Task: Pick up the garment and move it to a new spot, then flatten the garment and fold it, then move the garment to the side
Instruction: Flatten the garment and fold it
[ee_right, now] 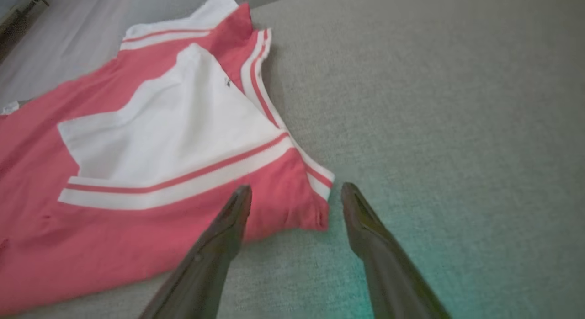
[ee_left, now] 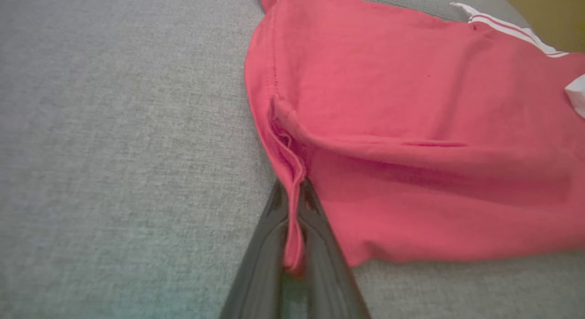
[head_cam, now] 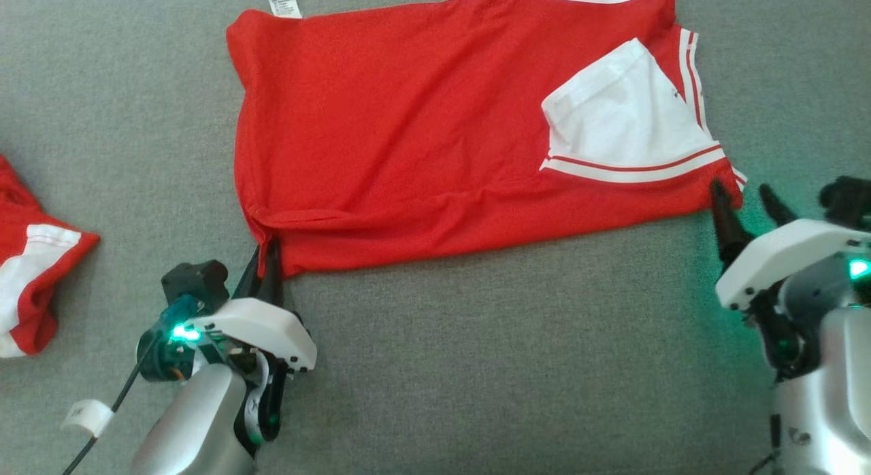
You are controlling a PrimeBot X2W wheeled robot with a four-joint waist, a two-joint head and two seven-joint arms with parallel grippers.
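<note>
The left gripper was clenched on the near-left corner of the shirt, with a fold of red hem pinched between its fingers. The right gripper stood spread at the near-right corner, one finger over the cloth and the other beyond it — holding nothing. The shirt lay spread mid-surface, lightly wrinkled. It looked like straightening before the fold: the right gripper needed to close on its corner, then both would pull the shirt toward the near side and let go. The surface was grey woven cloth, and a second red-and-white garment lay at its left edge. The room beyond was too blurred to tell.
</note>
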